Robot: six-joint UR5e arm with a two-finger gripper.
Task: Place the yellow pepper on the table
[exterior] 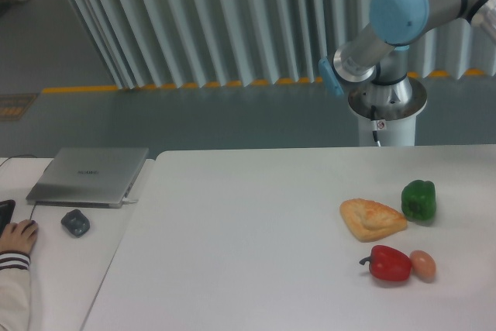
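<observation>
Start nearest you: the red pepper (390, 263) lies at the right of the table (248, 238) with the small egg (423, 264) touching its right side. Just behind them sits the flat bread pastry (372, 218), and the green pepper (419, 200) stands just beside its far right corner. Off to your left, on the separate desk, a person's hand (17, 235) rests near a dark mouse (75, 222), with the closed laptop (89, 176) behind it.

Beyond the table's far edge you see only the arm's base and elbow joints (391, 44); the limb runs out of frame at the upper right. The gripper itself is out of view, so you cannot tell whether its fingers are parted or clamped on anything.

No yellow pepper appears anywhere on the table. My judgement is that it is off frame up there with the tool. If so, the table lies below and left of it, and the bare stretch left of the pastry is the safest landing.
</observation>
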